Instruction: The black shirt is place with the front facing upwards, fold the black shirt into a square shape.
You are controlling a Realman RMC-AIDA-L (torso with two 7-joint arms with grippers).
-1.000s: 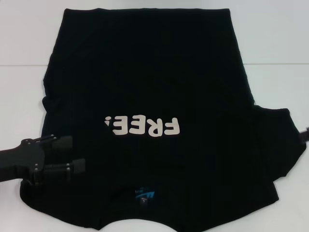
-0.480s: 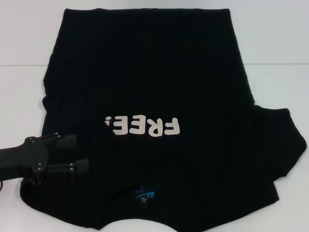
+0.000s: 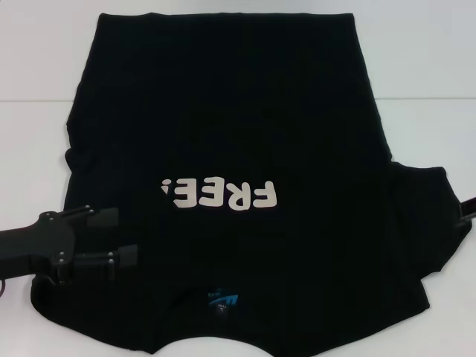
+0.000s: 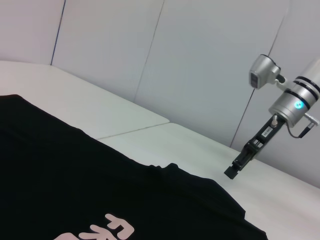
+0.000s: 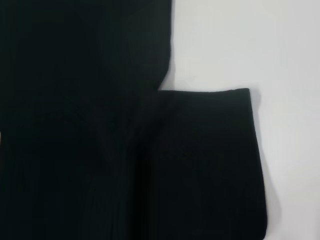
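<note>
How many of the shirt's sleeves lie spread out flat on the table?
1. The black shirt has its robot's-right sleeve spread flat; the robot's-left one looks tucked in beneath the left gripper.

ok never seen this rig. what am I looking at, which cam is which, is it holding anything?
It is a two-armed robot with a camera on its head and one on each wrist. The head view looks down on a white table where the black shirt lies flat, front up, its FREE! lettering upside down from the robot's side and its blue neck label nearest the robot. The left gripper is over the shirt's left shoulder area, fingers open, holding nothing. The right gripper only peeks in beside the right sleeve. The left wrist view looks across the shirt at the right arm, whose gripper hangs above the table. The right wrist view looks down on the sleeve.
</note>
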